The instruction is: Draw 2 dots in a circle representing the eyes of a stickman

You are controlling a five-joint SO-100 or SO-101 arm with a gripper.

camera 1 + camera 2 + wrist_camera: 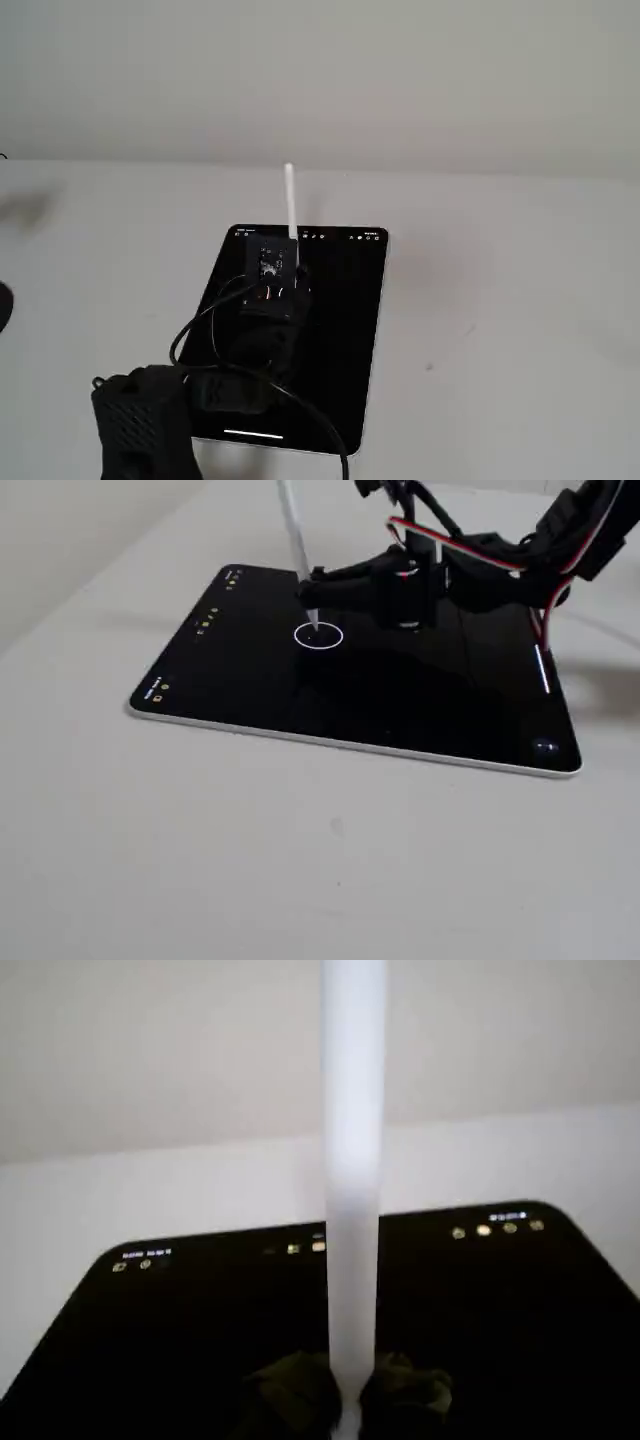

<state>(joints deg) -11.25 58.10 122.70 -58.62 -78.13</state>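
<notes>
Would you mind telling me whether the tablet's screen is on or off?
On: the black tablet screen shows a thin white ring and small lit icons.

Arm (262,330) black throughout, matte plastic, blocky segments. Base block (140,420) at 7 o'clock in a fixed view, black with perforated, dotted-grid shell. Thick black cables (300,405) loop from base past forearm. Wrist module (268,268) boxy, small white markings and red speck on top face. In a fixed view, red-and-white wire (470,548) runs along upper link; red wire also at 2 o'clock by dark bundle. Pincer (345,1400): two dark, rounded, blurred tips at 6 o'clock in wrist view.
</notes>
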